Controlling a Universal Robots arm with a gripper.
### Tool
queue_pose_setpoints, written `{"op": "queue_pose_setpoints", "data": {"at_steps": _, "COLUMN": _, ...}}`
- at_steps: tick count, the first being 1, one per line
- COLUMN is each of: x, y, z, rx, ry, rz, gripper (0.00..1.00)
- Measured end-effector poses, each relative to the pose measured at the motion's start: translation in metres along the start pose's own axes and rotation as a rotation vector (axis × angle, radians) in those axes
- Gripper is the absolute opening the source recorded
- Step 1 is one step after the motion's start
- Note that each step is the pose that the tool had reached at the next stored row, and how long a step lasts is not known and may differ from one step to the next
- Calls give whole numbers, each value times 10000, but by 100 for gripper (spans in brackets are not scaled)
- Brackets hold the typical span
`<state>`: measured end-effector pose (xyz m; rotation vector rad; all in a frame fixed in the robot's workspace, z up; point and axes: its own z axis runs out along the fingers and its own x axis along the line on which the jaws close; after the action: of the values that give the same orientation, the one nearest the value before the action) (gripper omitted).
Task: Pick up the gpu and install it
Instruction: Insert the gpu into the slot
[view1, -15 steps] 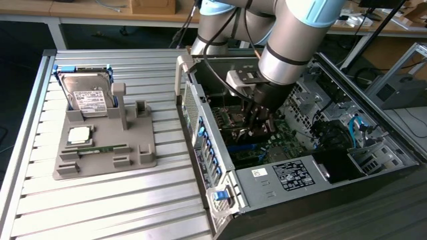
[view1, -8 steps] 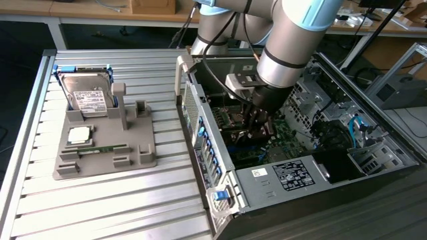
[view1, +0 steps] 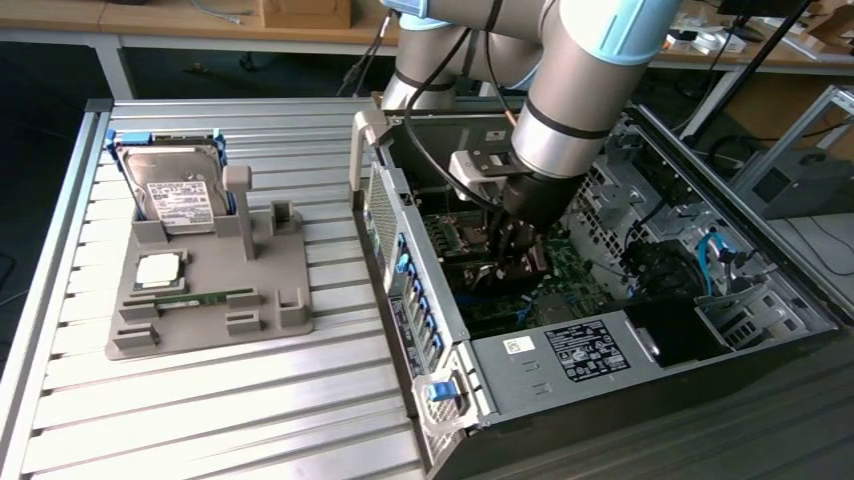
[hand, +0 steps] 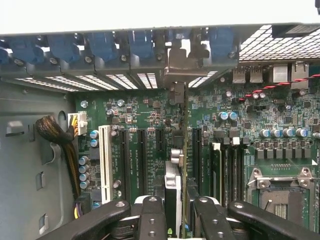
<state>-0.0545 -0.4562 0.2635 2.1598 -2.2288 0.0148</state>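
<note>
Reaching down into the open computer case (view1: 641, 330), the grey jointed arm (view1: 574, 100) has its gripper (view1: 514, 245) low over the motherboard (hand: 150, 110), so the install step looks to be in hand rather than the pick-up. In the wrist view the black fingers (hand: 150, 220) are closed part-way on the gpu (hand: 184, 150), which is seen edge-on: a thin green-brown card standing upright, its silver bracket (hand: 182, 65) up against the row of blue slot clips (hand: 140, 45) at the rear wall of the case. The card's lower edge runs along a long black expansion slot (hand: 195, 150); whether it is seated I cannot tell. Finishing would call for a straight, even push with the bracket kept in line with its opening. Outside the case, on the ribbed metal table (view1: 200, 400), a grey moulded fixture (view1: 214, 310) holds a boxy silver hard drive (view1: 180, 200), a square processor chip (view1: 160, 268) and a narrow green memory stick (view1: 200, 297).
</note>
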Motion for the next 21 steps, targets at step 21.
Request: {"op": "queue_pose_setpoints", "data": {"at_steps": 21, "x": 1, "y": 2, "z": -76, "rx": 366, "ry": 29, "rz": 15, "gripper": 27}}
